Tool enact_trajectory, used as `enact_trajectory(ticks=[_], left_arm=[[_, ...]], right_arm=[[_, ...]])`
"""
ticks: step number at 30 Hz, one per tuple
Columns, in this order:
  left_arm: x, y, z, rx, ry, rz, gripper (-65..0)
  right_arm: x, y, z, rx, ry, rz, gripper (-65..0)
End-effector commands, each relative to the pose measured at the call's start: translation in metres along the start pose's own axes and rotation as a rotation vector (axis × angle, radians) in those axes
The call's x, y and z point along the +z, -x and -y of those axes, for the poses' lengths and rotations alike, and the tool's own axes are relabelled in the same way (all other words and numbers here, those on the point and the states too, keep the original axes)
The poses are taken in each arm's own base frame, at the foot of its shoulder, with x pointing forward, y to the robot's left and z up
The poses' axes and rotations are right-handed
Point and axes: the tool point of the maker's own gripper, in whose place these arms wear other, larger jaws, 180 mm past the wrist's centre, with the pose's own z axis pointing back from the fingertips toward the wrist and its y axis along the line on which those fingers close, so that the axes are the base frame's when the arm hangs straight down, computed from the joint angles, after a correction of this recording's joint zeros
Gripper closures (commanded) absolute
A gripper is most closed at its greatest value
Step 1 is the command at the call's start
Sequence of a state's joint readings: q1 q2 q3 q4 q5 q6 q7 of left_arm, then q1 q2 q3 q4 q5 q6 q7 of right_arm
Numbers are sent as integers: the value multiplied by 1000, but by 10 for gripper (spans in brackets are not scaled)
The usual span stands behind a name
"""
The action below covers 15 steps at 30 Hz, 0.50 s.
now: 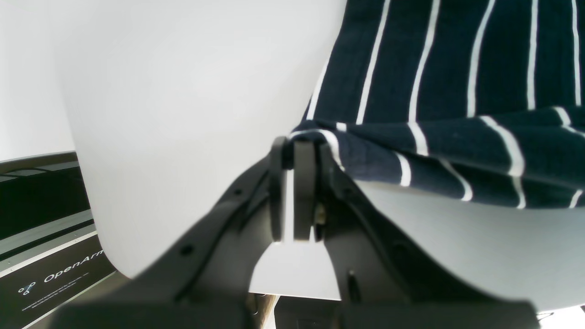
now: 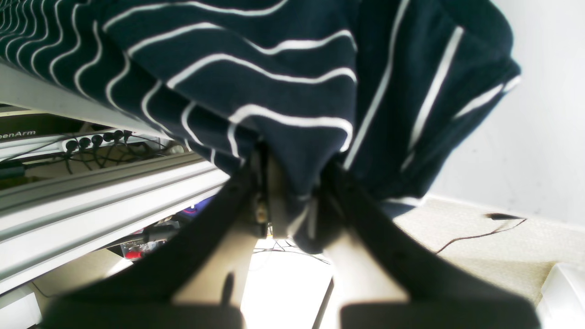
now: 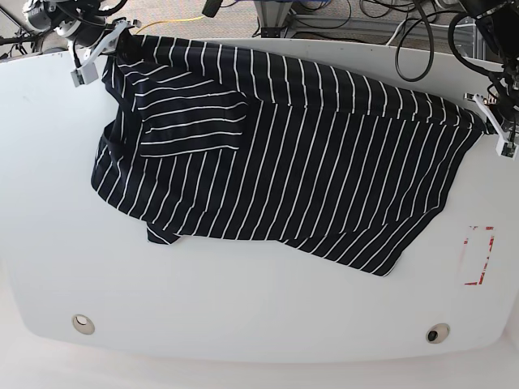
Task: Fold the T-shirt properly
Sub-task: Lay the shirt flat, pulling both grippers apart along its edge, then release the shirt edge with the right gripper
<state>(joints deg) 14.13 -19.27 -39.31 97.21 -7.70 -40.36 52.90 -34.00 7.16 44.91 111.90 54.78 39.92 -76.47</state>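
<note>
Both claws, left (image 1: 292, 192) and right (image 2: 292, 201), were closed on T-shirt (image 3: 308, 162) edges; soft cloth would sag, so corners seemed best holds.

Left wrist view. The left gripper (image 1: 297, 151), black and blurred in the foreground, has its jaws closed together on the folded edge of the T-shirt (image 1: 457, 91). The dark navy cloth with thin white stripes fills the upper right and lies on the white table (image 1: 183, 114); its pinched edge is raised well above the surface. At lower left, a black panel (image 1: 50, 269) bears white lettering.
</note>
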Motion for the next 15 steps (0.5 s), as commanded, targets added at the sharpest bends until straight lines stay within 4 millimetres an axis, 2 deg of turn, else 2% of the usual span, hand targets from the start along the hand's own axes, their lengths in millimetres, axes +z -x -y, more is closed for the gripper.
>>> enact_trajectory(ticks=[1,3,4,5,10,12,13,15], left_arm=[[4,-12,-7,-21,-20,31,0],[3,-12,-7,-22,-19,31,0],[3,-12,-7,-23,-18,30,0],[3,-11,-6,-23,-18,28,0],[4,-4,-4,-25,-10,13,-10],[4,-2,-2,-31,-6,10,-54],[5,-3,-2,-32,-6,11,-111],[4,-3,-1,-33,-5,11,-194]], right_arm=[[4,-4,3,19,18,12,0],[4,-2,6,23,36,-3,-10],[4,-1,8,24,43,-9,-36],[4,0,8,25,47,-12,-90],[5,-2,10,25,52,-6,-461],[4,-9,10,32,52,11,-560],[3,-14,10,39,52,23,-596],[2,-24,11,51,53,43,-595]])
